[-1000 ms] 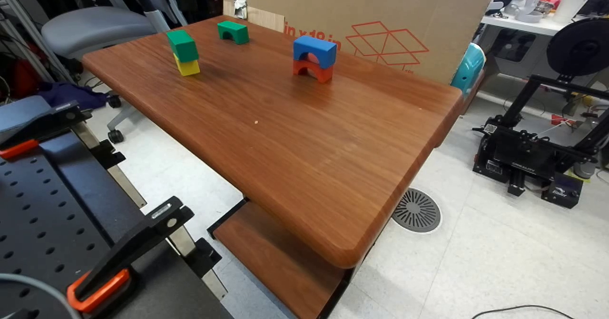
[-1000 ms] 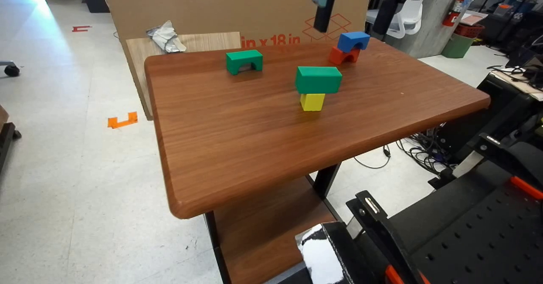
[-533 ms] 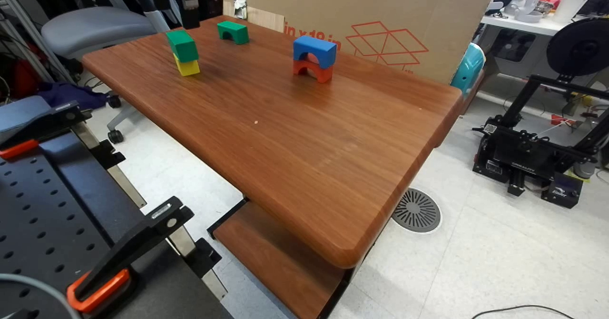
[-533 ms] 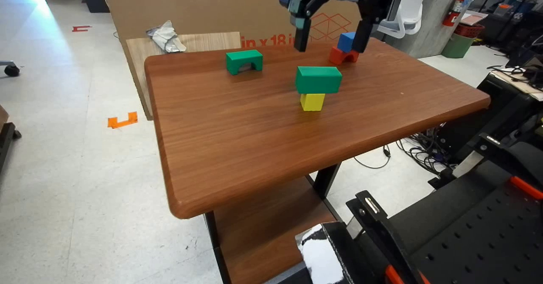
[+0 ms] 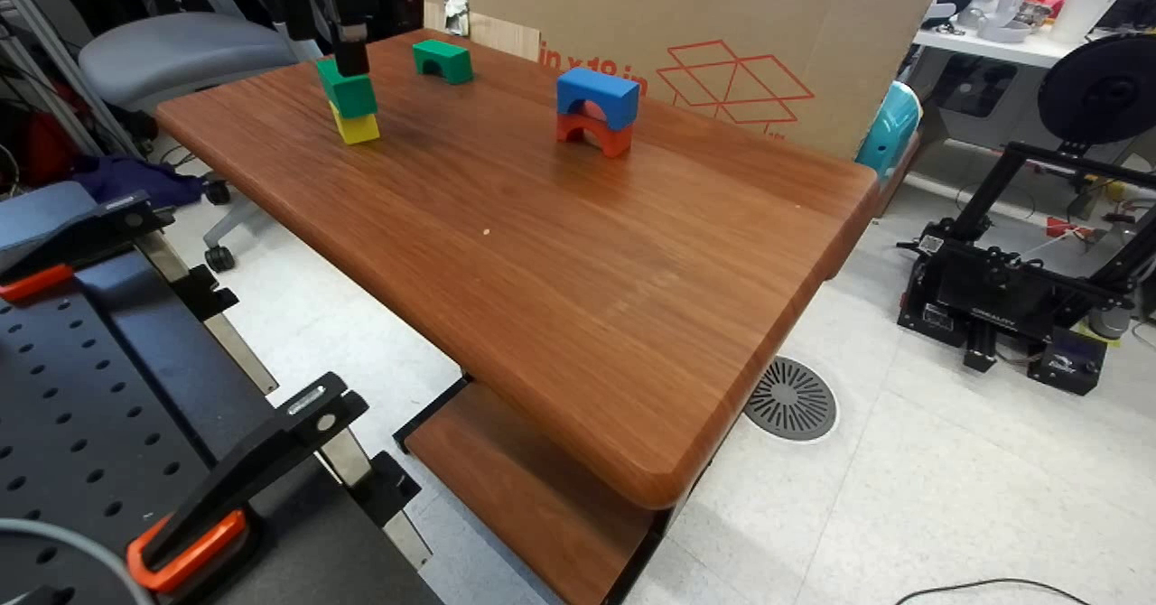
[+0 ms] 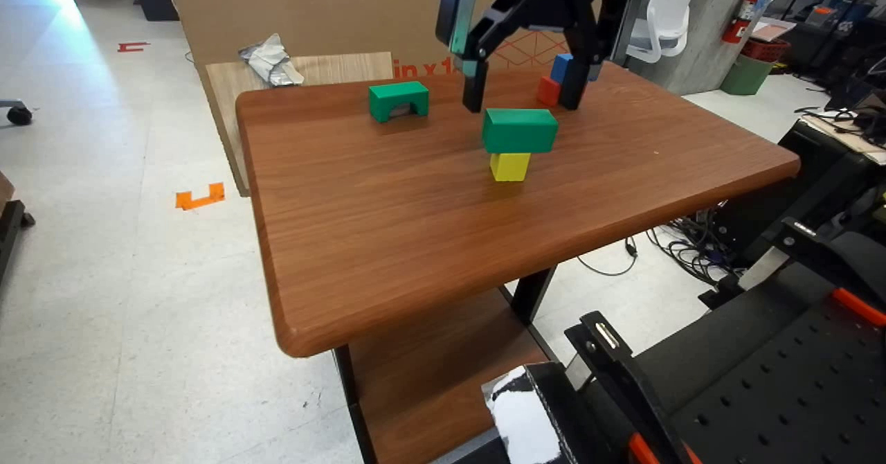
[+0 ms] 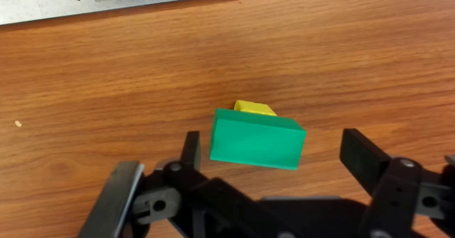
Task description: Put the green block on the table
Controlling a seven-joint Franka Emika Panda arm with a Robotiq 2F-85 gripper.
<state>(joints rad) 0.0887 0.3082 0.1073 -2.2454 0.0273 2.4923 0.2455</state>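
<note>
The green block (image 6: 520,131) is a solid oblong that lies across the top of the yellow block (image 6: 510,167), and its ends overhang. The stack stands on the reddish-brown table (image 6: 387,242). The green block also shows in an exterior view (image 5: 350,95) and in the wrist view (image 7: 257,142), where it covers most of the yellow block (image 7: 254,107). My gripper (image 6: 522,100) is open and empty, just above and behind the green block in that view. In the wrist view the fingers of my gripper (image 7: 270,144) are on either side of the green block, nearer its left end, with gaps.
A green arch block (image 6: 399,100) stands on the table near its back edge. A blue arch block (image 5: 596,97) sits on a red arch block (image 5: 593,133); my finger partly hides them in an exterior view. A large cardboard box (image 5: 722,36) stands behind the table.
My gripper has come down and over toward the green block, with its fingers spread. The blocks have not moved.
</note>
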